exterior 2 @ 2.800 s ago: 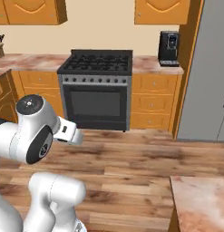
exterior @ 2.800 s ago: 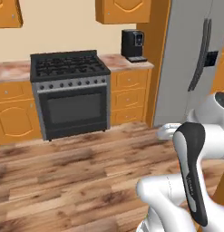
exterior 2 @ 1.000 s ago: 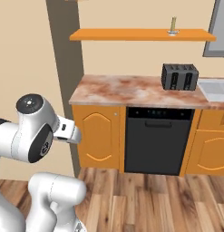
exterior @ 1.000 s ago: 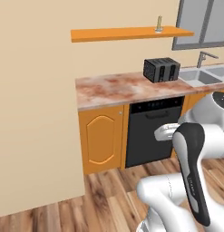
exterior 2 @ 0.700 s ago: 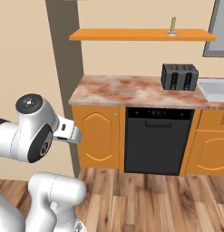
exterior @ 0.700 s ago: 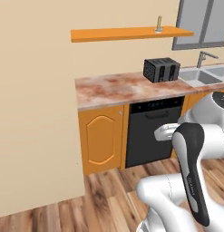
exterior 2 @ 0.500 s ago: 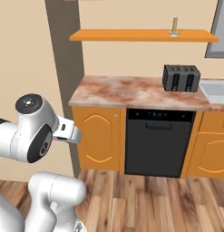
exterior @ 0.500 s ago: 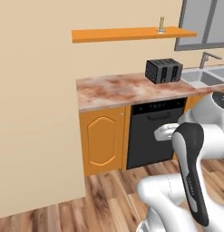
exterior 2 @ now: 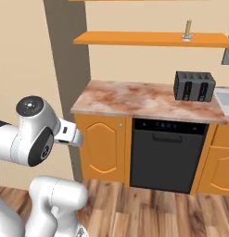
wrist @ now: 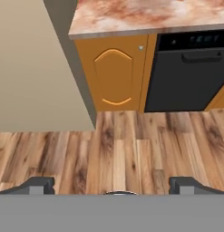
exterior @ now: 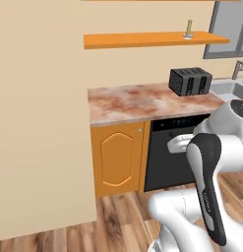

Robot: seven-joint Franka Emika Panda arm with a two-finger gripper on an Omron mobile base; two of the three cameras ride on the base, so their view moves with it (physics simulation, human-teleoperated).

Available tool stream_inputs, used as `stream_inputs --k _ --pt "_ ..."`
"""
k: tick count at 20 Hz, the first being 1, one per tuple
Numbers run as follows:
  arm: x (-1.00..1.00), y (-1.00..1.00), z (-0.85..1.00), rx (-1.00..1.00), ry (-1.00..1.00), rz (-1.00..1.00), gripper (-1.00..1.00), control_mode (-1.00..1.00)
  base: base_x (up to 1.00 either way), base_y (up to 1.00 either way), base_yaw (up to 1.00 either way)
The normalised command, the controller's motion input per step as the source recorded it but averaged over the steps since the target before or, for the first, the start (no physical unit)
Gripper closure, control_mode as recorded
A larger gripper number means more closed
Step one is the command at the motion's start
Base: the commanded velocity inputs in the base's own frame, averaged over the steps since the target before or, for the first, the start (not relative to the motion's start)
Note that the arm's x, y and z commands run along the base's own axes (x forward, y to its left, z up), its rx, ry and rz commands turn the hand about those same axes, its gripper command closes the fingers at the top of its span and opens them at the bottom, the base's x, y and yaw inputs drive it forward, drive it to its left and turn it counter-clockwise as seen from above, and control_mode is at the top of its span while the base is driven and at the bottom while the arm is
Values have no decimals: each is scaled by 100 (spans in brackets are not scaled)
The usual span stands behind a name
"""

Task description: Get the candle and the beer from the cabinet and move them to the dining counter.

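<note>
The cabinet (exterior: 152, 39) is a set of open orange shelves on the beige wall, also seen in the right base view (exterior 2: 148, 39). Near the lower shelf's right end stands the candle (exterior: 189, 29), pale olive on a small whitish dish (exterior 2: 187, 29). The beer and the dining counter are out of view. My gripper (wrist: 113, 188) hangs low over the wooden floor, far below the shelf. It is open, its dark fingertips (wrist: 41, 185) set wide apart with nothing between them.
A marble worktop (exterior: 133, 101) under the shelves carries a black toaster (exterior: 190, 81). Below it are an orange cupboard door (wrist: 114, 77) and a black dishwasher (wrist: 190, 68). A beige wall block (exterior: 39, 123) juts out on the left. A sink tap (exterior: 236, 74) shows at the right.
The base has driven from the stove to this corner. Over the last second the whole picture slid slightly right as the camera moved. The gripper stays open.
</note>
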Motion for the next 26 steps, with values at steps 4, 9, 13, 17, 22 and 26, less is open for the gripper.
stream_inputs --k 4,9,13,17,22,26 --pt "0 0 0 0 0 0 -100 100 46 -46 13" --pt "0 0 0 0 0 0 -100 100 49 -45 12" --pt "0 0 0 0 0 0 -100 100 49 -48 12" --pt "0 0 0 0 0 0 -100 100 46 -48 14" --pt "0 0 0 0 0 0 -100 100 45 -51 11" --pt "0 0 0 0 0 0 -100 100 44 -56 6"
